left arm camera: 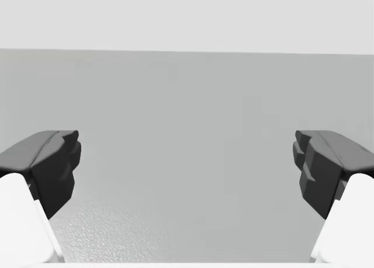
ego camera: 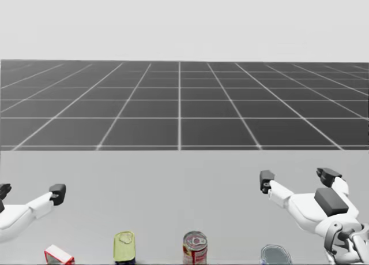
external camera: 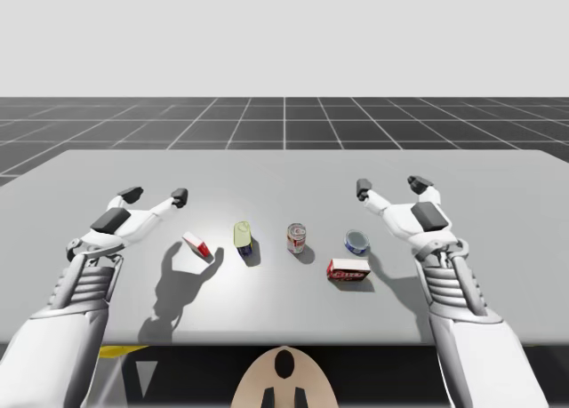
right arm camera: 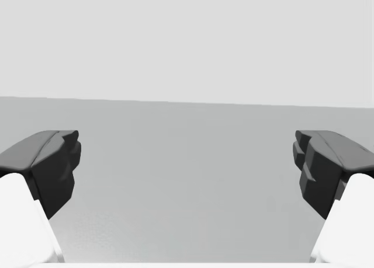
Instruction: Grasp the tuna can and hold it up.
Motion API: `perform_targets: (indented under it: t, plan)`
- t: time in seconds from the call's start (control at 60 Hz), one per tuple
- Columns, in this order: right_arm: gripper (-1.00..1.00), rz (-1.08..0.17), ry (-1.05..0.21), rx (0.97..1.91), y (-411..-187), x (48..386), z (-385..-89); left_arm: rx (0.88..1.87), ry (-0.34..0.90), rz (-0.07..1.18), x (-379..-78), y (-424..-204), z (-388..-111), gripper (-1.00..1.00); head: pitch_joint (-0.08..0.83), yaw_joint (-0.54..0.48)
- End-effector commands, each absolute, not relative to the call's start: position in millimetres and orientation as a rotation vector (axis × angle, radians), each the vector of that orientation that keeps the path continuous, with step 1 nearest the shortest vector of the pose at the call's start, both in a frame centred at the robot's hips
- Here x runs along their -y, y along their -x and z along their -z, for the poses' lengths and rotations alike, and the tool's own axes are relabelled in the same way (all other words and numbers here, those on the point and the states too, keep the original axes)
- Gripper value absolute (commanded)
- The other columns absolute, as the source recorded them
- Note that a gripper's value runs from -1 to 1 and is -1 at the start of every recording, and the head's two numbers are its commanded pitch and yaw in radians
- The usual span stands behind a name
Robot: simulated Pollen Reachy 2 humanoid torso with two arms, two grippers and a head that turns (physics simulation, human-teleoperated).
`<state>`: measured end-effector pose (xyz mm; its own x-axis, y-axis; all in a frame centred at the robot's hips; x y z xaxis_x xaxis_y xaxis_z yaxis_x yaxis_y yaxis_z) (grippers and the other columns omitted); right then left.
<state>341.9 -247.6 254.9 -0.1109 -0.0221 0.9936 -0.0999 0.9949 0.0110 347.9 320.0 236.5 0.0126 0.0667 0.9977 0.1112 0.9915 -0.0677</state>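
Your tuna can (external camera: 356, 242) sits on the table (external camera: 498, 248), just right of the red can (external camera: 297, 237). Your right gripper (external camera: 391, 186) hangs further right of the red can, wide open, holding nothing. Your left gripper (external camera: 156, 195) is far left of the red can, wide open and empty.

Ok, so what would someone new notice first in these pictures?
Probably the row of small groceries on the grey table: a red and white box, a dark blue tin with a yellow-green lid, a tall red can, the low blue tuna can and a flat red box just on my side of it. Then, flanking the row, my left gripper and right gripper, both open, holding nothing.
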Motion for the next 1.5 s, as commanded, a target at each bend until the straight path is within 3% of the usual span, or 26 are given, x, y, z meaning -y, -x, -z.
perform_targets:
  t: [0.017,0.233,0.7,0.9,1.15,1.317,1.5]
  plan:
    - [-1.0,-0.061,-0.087,1.686,-342.6,248.5,-255.5,1.562,0.13,0.04,-320.1,-348.4,-235.8,-1.0,0.298,-0.02]
    - [-1.0,-0.062,-0.081,1.687,-343.1,249.4,-256.0,1.568,0.12,0.048,-320.2,-349.3,-235.9,-1.0,0.46,-0.08]
    - [-1.0,-0.066,-0.08,1.684,-344.0,250.1,-255.6,1.578,0.117,0.062,-317.8,-349.1,-237.1,-1.0,0.673,-0.33]
    - [-1.0,-0.119,-0.104,1.658,-339.8,251.7,-258.2,1.582,0.117,0.058,-318.5,-348.0,-237.7,-1.0,0.676,-0.33]
    - [-1.0,-0.326,-0.064,1.604,-315.2,286.0,-260.3,1.578,0.11,0.055,-317.4,-347.6,-236.9,-1.0,0.668,-0.32]
    - [-1.0,-0.411,-0.041,1.575,-303.4,317.7,-242.5,1.576,0.11,0.056,-317.2,-348.0,-236.6,-1.0,0.666,-0.32]
    - [-1.0,-0.525,-0.025,1.528,-292.6,328.7,-214.7,1.574,0.109,0.059,-316.6,-348.3,-236.1,-1.0,0.667,-0.32]
